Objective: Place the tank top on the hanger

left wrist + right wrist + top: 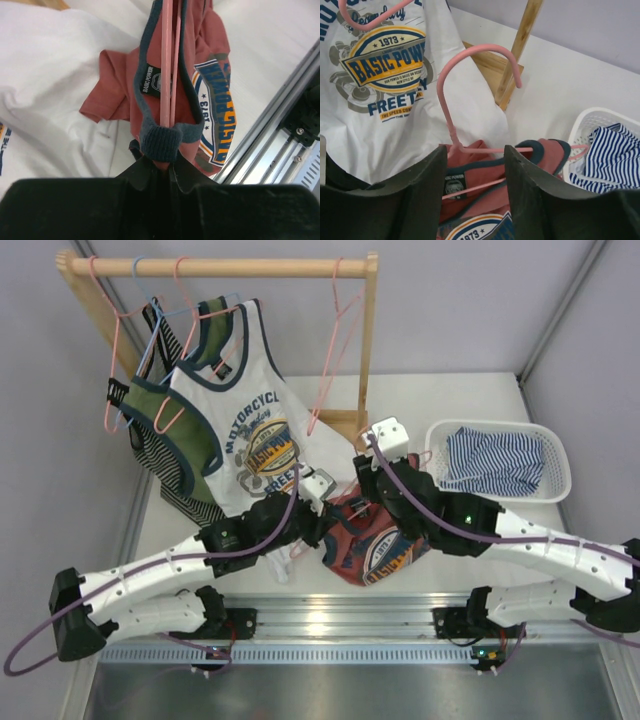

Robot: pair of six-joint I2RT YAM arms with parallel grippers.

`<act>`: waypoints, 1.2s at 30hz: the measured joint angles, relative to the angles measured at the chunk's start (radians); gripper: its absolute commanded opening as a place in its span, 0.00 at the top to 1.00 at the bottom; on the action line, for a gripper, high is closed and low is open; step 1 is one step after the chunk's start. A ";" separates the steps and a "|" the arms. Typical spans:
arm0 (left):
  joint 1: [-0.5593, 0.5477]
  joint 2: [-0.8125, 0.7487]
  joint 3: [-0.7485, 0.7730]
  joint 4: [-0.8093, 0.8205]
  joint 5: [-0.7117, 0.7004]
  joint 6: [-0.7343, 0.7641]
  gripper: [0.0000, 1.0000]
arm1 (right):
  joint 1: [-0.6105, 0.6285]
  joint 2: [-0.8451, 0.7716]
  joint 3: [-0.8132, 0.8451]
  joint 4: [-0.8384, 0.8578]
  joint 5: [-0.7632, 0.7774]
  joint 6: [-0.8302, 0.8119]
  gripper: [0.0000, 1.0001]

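Observation:
The rust-red tank top (385,550) hangs bunched above the table between my two grippers. The pink hanger (451,75) is threaded through its neck, hook sticking up. In the left wrist view the hanger's two wires (167,75) run inside the navy-trimmed neck, and a navy shoulder strap (160,142) wraps the hanger's end. My left gripper (161,164) is shut on that strap and hanger end; it also shows in the top view (316,510). My right gripper (475,148) is open, its fingers either side of the hanger's neck and the tank top's (485,180) collar; it also shows in the top view (362,502).
A wooden rack (220,267) at the back left holds the white Motorcycle tank top (255,440), green garments and spare pink hangers (335,350). A white basket (440,430) with a striped garment (495,460) sits at the right. An aluminium rail (330,615) runs along the near edge.

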 measured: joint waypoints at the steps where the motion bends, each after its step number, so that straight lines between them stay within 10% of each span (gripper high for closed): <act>1: 0.003 -0.007 -0.015 0.004 -0.011 -0.007 1.00 | 0.000 -0.001 0.000 0.003 0.001 -0.002 0.43; 19: 0.010 -0.109 -0.208 0.095 -0.093 -0.133 1.00 | 0.000 -0.120 -0.001 0.016 0.081 -0.005 0.01; 36: 0.010 -0.241 -0.333 0.111 -0.192 -0.257 1.00 | 0.000 -0.196 -0.003 0.014 0.135 -0.003 0.00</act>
